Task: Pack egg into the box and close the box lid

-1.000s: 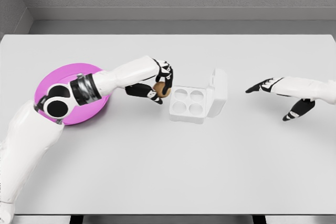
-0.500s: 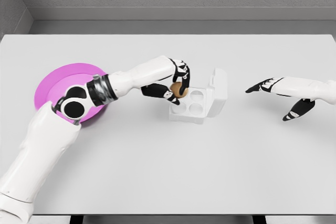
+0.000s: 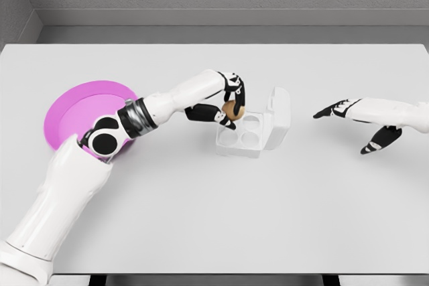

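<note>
1. Over the far-left corner of the box [image 3: 251, 130], the left hand [image 3: 231, 104] hangs with its fingers curled around a brown egg [image 3: 230, 108].
2. That egg sits pinched under the hand, above the box's left rear cup or its rim; from where I stand I cannot tell whether it touches the tray.
3. Four round cups show in the box's white tray, and all that I can see of them hold nothing.
4. Its lid [image 3: 279, 115] stands open, hinged on the right side and leaning away to the right.
5. From the lower left the left arm [image 3: 87, 159] comes up, bends at a dark elbow joint and reaches rightward along the desk [image 3: 201, 212] to the box.
6. Behind that elbow lies a pink plate [image 3: 77, 112], near the desk's left edge and partly hidden by the arm.
7. Off to the right, well apart from the box, the right hand [image 3: 355, 122] hovers above the desk with its fingers spread loosely, holding nothing.
8. Its index side points left toward the box, while the thumb side hangs lower and nearer to me.
9. Grey wall runs behind the far edge of the desk.
</note>
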Available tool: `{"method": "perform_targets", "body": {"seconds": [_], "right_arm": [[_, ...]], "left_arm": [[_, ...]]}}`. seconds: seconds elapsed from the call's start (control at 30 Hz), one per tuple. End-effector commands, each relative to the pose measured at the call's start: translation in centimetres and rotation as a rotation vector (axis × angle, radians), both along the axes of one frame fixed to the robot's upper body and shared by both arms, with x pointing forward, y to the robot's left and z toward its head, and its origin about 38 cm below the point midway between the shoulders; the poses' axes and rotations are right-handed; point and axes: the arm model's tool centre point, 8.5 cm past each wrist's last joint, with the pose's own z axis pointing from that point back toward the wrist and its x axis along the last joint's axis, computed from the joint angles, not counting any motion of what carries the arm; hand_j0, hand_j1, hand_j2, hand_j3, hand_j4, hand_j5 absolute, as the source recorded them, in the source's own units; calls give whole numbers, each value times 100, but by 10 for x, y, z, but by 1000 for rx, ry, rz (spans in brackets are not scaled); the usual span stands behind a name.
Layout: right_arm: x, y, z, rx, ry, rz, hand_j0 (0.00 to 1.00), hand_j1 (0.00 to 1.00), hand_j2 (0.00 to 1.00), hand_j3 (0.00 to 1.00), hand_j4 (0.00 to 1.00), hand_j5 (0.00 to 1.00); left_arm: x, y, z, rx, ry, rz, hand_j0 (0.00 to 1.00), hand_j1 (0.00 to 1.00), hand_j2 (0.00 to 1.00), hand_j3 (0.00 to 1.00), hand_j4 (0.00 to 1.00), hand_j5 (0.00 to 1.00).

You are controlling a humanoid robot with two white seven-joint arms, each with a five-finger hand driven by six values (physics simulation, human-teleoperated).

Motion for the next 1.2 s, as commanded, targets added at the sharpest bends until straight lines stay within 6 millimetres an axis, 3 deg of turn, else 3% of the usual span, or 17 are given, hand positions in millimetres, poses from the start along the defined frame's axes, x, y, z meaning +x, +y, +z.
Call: {"method": "perform_targets", "body": {"seconds": [0.0,0.4,1.17], "right_arm": [[0,0,0,6,2,-4,100,100,100,100,100,100],[0,0,0,6,2,-4,100,100,100,100,100,100],[0,0,0,5,3,-4,100,100,100,100,100,100]], "left_arm": [[3,3,-1,-33,7,27,14,14,14,14,14,14],[-10,-14,-25,-51,64,9,15,15,15,15,15,15],[2,-3,-59,-27,166,72,15,15,15,15,15,15]]}}
